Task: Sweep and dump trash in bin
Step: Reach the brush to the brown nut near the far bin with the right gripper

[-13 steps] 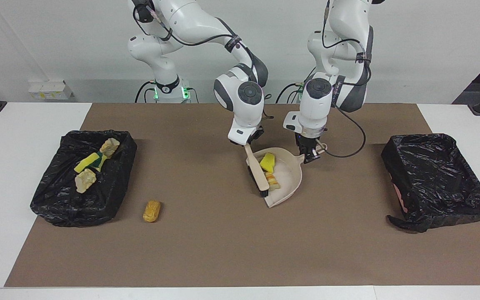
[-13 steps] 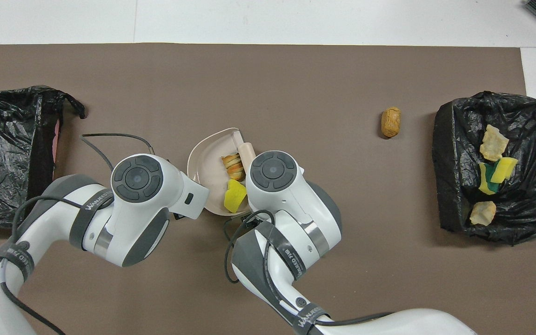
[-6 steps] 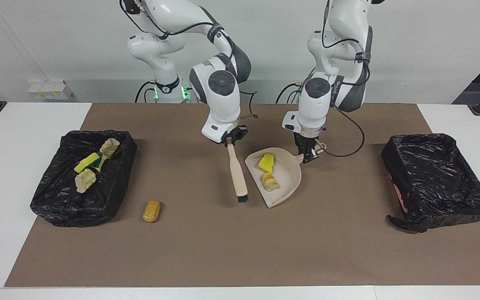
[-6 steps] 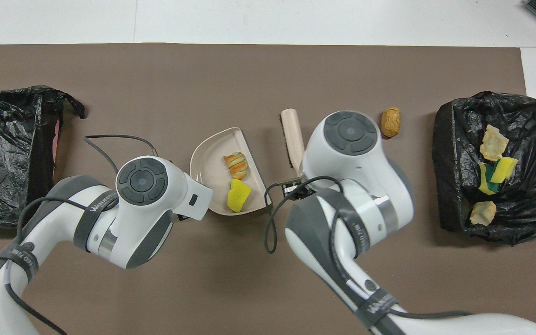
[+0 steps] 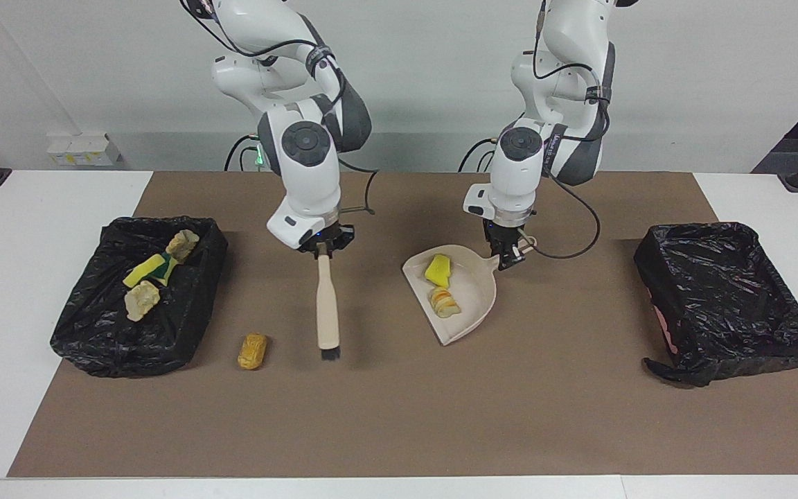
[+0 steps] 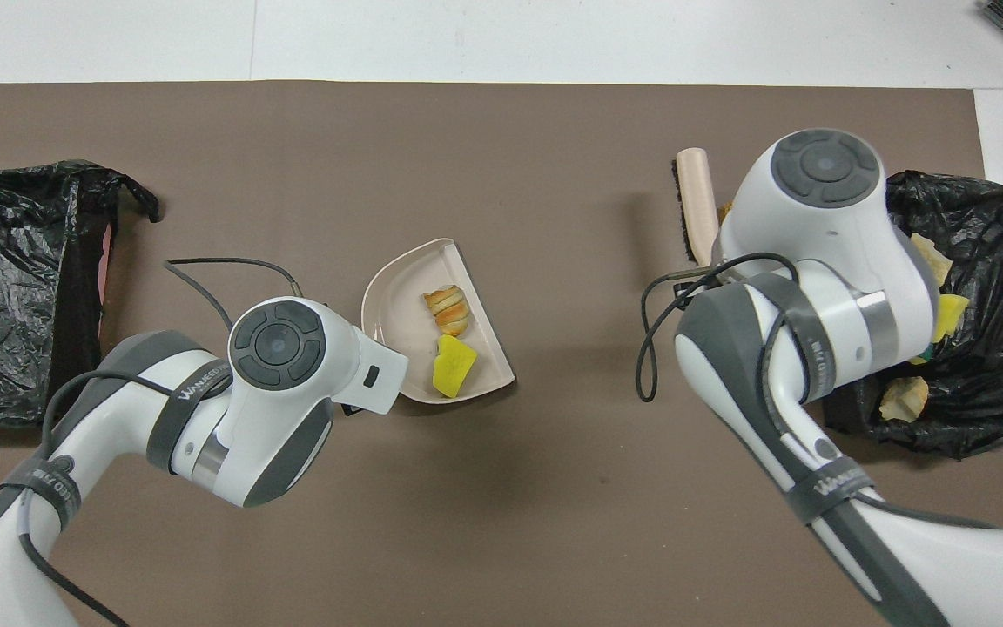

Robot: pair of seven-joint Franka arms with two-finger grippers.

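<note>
The right gripper point(image 5: 323, 247) clamped the brush point(image 5: 327, 305), hanging beside a loose bread chunk point(image 5: 252, 351) near the filled bin point(image 5: 194, 298). The left gripper point(image 5: 510, 258) gripped the dustpan point(image 5: 472, 305) mid-mat, carrying two scraps point(image 5: 438, 272); the other bin point(image 5: 731, 305) lay toward the left arm's edge.

The right gripper point(image 5: 325, 251) has carried the brush point(image 5: 327, 305) out of the dustpan point(image 5: 476, 305), toward the right arm's end of the table. The brush now hangs beside the loose bread chunk point(image 5: 253, 351). The dustpan has shifted slightly.
</note>
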